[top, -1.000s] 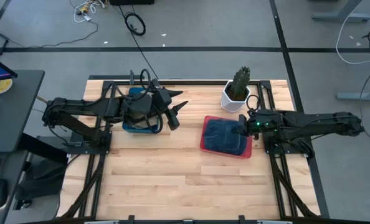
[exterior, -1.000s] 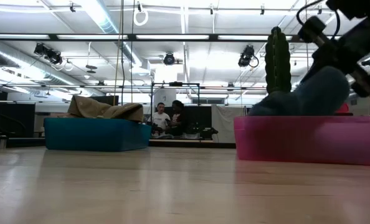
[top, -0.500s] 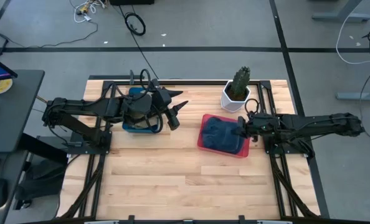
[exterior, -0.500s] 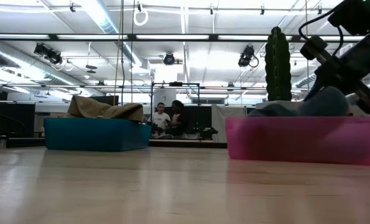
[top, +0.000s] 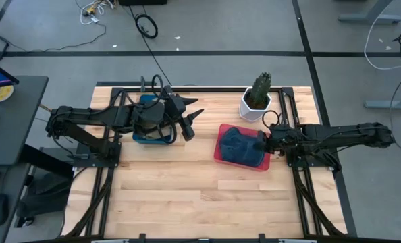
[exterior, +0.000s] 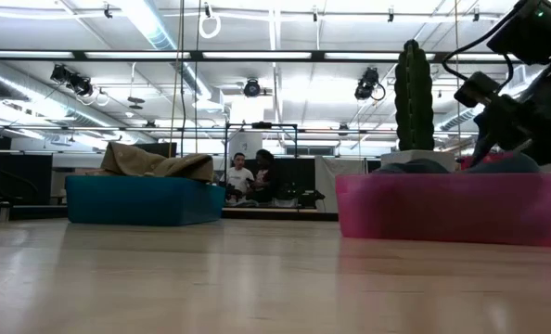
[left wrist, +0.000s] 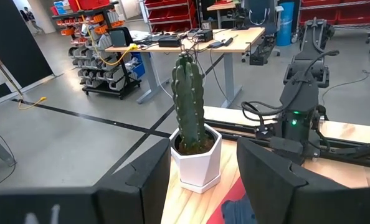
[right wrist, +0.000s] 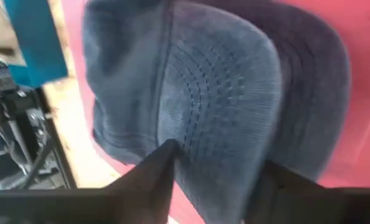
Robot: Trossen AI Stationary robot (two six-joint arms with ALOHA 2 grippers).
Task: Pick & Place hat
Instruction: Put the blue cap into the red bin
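A dark blue hat [top: 239, 144] lies crumpled inside a pink tray [top: 219, 154] right of the table's middle. In the low view only the hat's top [exterior: 503, 163] peeks over the tray wall [exterior: 424, 209]. My right gripper [top: 266, 142] is open at the tray's right rim, just above the hat's right side. Its wrist view looks past the gripper [right wrist: 216, 162] onto the hat's stitched brim [right wrist: 222, 81]. My left gripper [top: 190, 120] waits open beside a blue bin [top: 145, 137], with its own wrist view [left wrist: 203, 180] facing the cactus.
A cactus in a white pot [top: 257, 98] stands just beyond the pink tray and rises behind it in the low view [exterior: 415, 88]. The blue bin [exterior: 146, 199] holds a tan cloth item [exterior: 155, 161]. Bare wood lies toward the near edge [top: 200, 196].
My right gripper has come down toward the tray with the hat and drawn slightly toward the table's near edge. The hat, a second ago raised well above the tray rim on its right side, now lies low inside the tray. The tray has slid a little toward the left.
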